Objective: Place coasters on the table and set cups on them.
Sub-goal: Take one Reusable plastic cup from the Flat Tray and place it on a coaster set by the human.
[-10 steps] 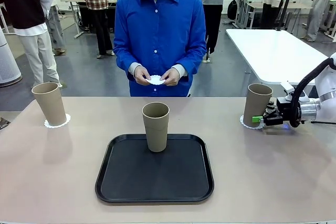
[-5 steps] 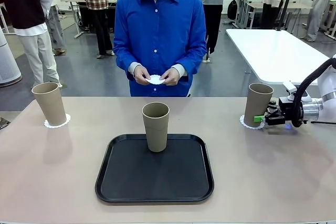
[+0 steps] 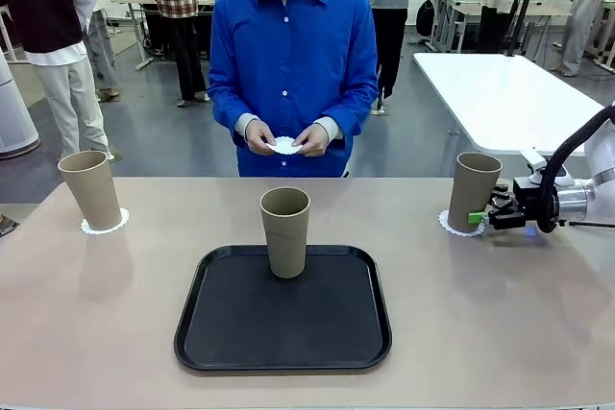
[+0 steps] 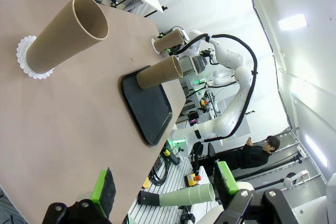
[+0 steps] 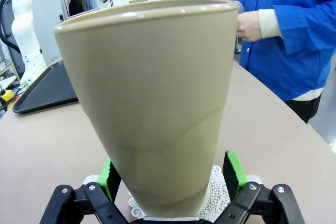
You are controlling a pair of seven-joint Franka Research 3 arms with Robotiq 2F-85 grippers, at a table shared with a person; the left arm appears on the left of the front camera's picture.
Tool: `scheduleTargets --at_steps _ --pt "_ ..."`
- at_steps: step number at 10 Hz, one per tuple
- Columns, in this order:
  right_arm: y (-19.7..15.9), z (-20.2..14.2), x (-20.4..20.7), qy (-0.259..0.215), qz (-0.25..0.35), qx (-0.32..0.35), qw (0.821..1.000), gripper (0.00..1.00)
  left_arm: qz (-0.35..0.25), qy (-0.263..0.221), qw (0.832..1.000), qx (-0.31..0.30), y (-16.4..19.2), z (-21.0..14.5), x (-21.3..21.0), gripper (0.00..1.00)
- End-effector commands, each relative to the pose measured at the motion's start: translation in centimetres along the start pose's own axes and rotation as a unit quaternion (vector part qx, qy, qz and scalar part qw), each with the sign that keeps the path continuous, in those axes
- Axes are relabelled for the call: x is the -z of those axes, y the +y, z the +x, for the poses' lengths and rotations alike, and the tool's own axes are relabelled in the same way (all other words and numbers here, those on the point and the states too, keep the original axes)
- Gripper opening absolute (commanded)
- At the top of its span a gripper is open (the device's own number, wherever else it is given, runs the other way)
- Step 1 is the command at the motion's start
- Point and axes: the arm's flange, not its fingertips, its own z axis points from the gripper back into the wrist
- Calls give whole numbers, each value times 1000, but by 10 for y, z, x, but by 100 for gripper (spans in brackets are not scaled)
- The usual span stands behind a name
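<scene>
Three tan cups stand on the beige table (image 3: 115,333). The left cup (image 3: 91,189) rests on a lacy white coaster (image 3: 104,227). My left gripper (image 4: 164,182) hangs open well back from this cup (image 4: 65,35). The middle cup (image 3: 285,232) stands on the black tray (image 3: 282,319). The right cup (image 3: 474,191) sits on a coaster (image 3: 450,225). My right gripper (image 3: 478,218) is open at its base, the green pads (image 5: 233,174) standing on either side of the cup (image 5: 152,103). The person holds another coaster (image 3: 285,146) in both hands.
The person in a blue shirt (image 3: 291,55) stands at the table's far edge, opposite the tray. A white glossy table (image 3: 500,93) lies beyond the right corner. Bare tabletop lies between the tray and each outer cup.
My right gripper has drawn back a little to the right while the right cup stays on its coaster. Nothing else has moved.
</scene>
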Motion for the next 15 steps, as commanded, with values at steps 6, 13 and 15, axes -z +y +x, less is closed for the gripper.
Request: scheduleTargets --at_steps 6,13,15 --pt "-4 5 -14 5 22 4 1000 100 2 0 1000 -3 -2 0 -1 100" --pt "-3 9 -44 14 -1 8 1000 100 2 0 1000 -3 -2 0 -1 100" --pt "7 22 -61 52 -38 27 998 100 2 0 1000 -3 -2 0 -1 100"
